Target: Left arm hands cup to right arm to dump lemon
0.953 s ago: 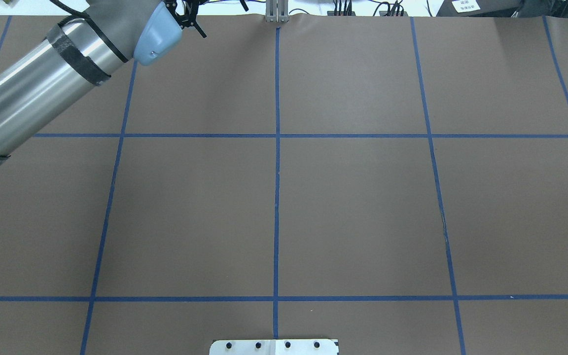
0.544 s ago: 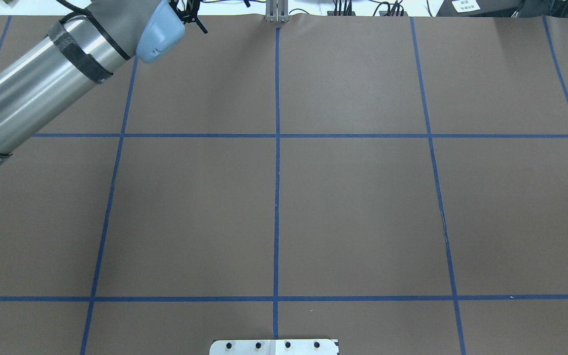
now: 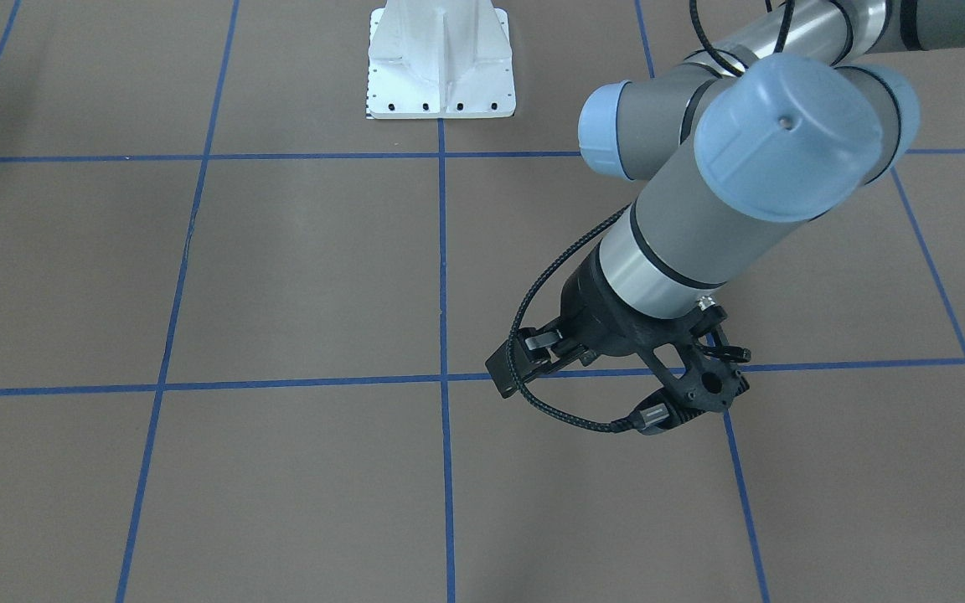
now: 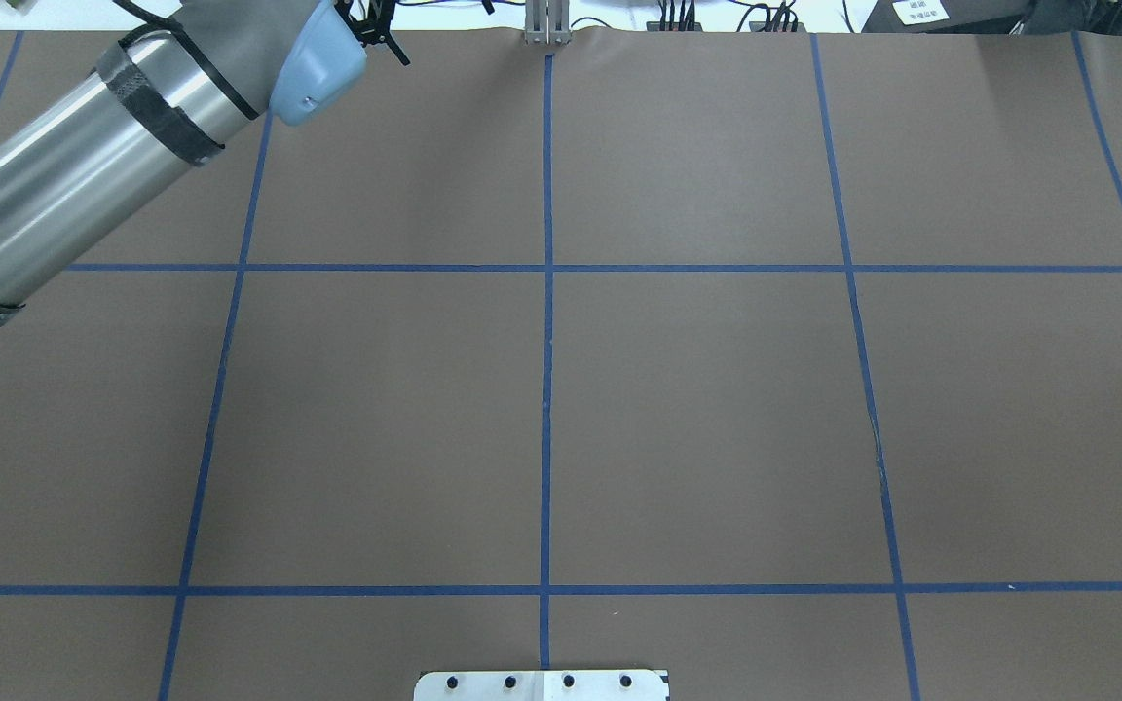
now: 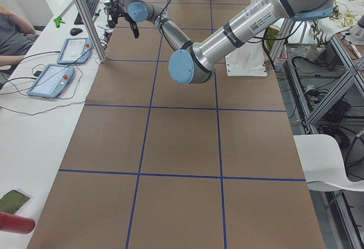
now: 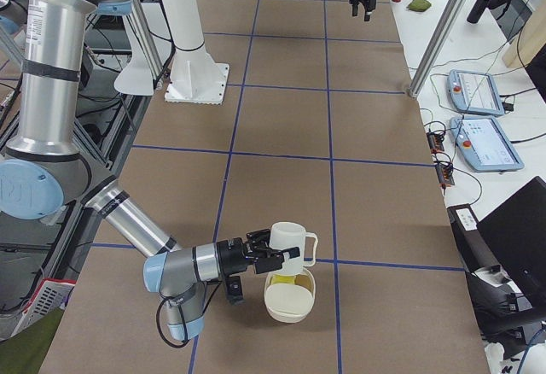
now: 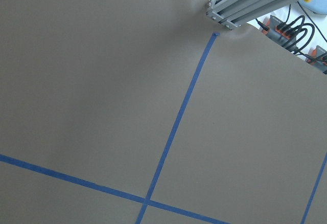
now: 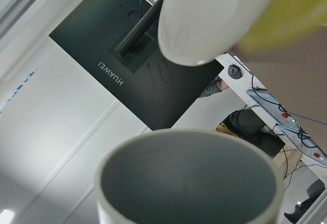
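My right gripper (image 6: 270,260) holds the cream-white cup (image 6: 288,239) in the air near the table's right end, just above a cream bowl (image 6: 288,307). The yellow lemon (image 6: 285,282) lies in that bowl. In the right wrist view the cup's grey inside (image 8: 189,178) is empty, and the bowl (image 8: 214,19) and the blurred lemon (image 8: 286,19) show beyond it. My left gripper (image 4: 378,41) is open and empty over the far left part of the table. It also shows in the front-facing view (image 3: 600,381).
The brown table (image 4: 697,409) carries a blue tape grid. The white robot base (image 3: 441,67) stands at the near middle edge. An aluminium post (image 4: 546,24) stands at the far edge. Tablets (image 6: 476,92) and an operator (image 5: 11,33) are beyond it.
My left arm has hardly moved. The table is otherwise unchanged.
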`<state>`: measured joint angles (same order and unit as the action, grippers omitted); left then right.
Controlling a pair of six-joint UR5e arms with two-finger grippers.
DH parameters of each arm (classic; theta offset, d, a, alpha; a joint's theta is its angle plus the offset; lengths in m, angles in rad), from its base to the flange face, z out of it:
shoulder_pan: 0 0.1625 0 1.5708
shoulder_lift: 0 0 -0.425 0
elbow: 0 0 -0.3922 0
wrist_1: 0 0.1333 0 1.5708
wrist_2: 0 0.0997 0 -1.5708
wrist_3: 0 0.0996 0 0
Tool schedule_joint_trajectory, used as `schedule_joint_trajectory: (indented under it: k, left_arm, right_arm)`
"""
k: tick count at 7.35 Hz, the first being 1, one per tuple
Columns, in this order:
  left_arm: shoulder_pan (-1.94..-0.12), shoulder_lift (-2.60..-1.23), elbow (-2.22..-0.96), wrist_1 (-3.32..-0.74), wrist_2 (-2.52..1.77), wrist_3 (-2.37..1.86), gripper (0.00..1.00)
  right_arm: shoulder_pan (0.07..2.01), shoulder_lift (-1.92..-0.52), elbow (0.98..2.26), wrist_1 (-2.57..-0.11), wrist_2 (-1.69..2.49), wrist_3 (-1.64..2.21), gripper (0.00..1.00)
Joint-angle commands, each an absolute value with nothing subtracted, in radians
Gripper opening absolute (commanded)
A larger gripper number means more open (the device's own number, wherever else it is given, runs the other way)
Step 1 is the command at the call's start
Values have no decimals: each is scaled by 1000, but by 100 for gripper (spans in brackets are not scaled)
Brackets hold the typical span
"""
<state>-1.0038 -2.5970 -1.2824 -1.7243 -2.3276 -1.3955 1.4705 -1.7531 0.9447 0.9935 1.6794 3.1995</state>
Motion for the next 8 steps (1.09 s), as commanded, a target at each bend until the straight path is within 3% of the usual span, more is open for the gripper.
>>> schedule_joint_trajectory:
  k: [1, 8]
  left_arm:
    - [-1003, -2597, -1282, -1726, -2322, -1394, 100]
    - [-997, -2608, -1282, -1712, -2322, -1394, 100]
  right_arm:
    - [1474, -1752, 945, 994, 1680, 3218, 34]
    - [1474, -1749, 971, 1015, 1690, 2957, 34]
